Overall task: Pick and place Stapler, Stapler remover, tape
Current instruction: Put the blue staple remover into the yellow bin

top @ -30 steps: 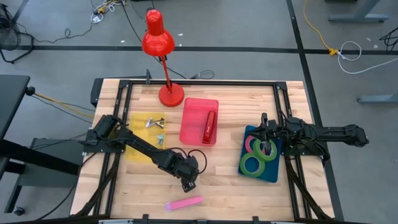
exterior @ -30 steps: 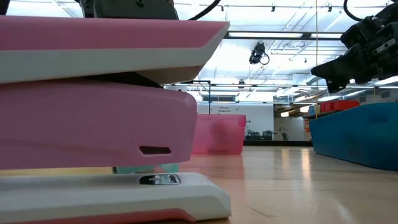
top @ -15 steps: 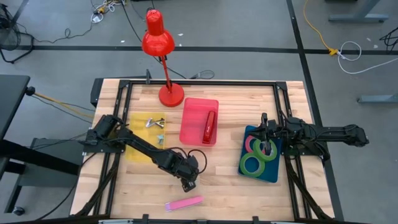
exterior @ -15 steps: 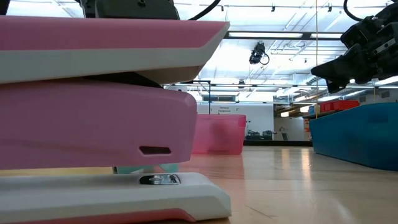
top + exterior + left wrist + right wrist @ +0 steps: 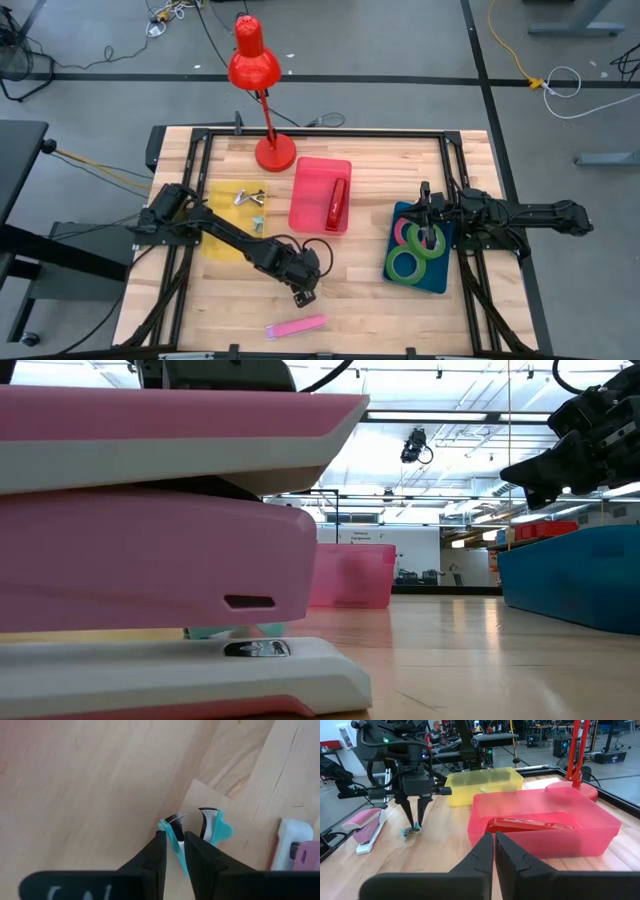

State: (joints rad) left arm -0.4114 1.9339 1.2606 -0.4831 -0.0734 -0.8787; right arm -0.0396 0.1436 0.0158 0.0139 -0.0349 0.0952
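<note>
Two grippers: my left gripper point(image 5: 174, 851) pinches the teal staple remover point(image 5: 196, 827) on the tabletop point(image 5: 360, 290), ready to lift; right gripper point(image 5: 494, 851) pressed together, idle.

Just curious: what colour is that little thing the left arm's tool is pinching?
Teal, with white and dark parts: the staple remover, seen best in the left wrist view.

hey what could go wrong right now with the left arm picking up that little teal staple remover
Two risks. The left hand is pinching the teal staple remover only by one edge at its fingertips, so it may twist or slip out on lifting. Also, the pink stapler lies close beside it on the table; a dropped or swinging remover, or the fingers themselves, could knock it. The right hand hangs shut over the blue bin and is not involved.
</note>
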